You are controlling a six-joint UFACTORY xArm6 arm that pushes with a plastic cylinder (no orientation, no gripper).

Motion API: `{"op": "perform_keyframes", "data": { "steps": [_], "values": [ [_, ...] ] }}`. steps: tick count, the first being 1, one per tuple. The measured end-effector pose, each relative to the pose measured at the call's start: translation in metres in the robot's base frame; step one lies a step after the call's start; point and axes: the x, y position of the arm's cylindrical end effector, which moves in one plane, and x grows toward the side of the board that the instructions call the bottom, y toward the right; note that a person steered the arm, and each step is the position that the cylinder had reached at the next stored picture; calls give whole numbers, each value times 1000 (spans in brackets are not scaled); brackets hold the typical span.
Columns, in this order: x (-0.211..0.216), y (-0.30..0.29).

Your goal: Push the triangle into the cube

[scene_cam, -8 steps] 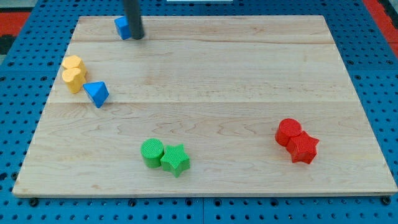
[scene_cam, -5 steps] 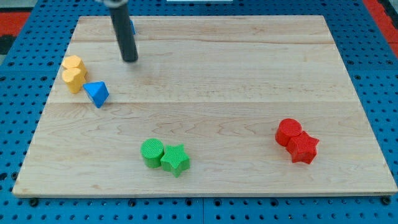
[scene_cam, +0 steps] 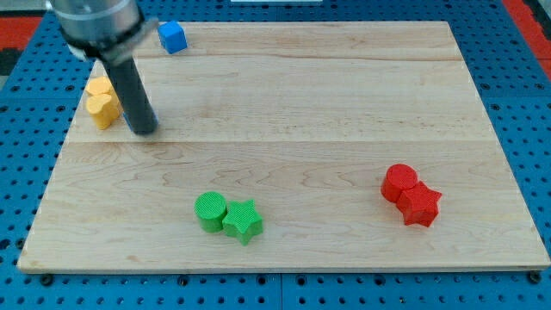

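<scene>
No claw on this rig, just the rod, so nothing to open or close. My tip [scene_cam: 145, 131] is down on the board [scene_cam: 344, 129] just right of the 2 yellow blocks [scene_cam: 101, 102]. The blue triangle is barely visible now; it's mostly hidden behind the rod. Blue cube [scene_cam: 172, 37] sits at the view's top, well apart from the tip. Judgement: the triangle should be light, rigid and slippery on the wood, and prone to spin if hit off-centre. Push a flat face from the side away from the cube, through its middle
</scene>
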Motion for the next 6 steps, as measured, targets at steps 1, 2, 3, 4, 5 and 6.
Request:
{"op": "perform_keyframes", "data": {
  "steps": [1, 2, 3, 4, 5, 6],
  "values": [
    [-57, -6],
    [-51, 3],
    [-11, 9],
    [-24, -27],
    [-45, -30],
    [-62, -30]
  ]
}}
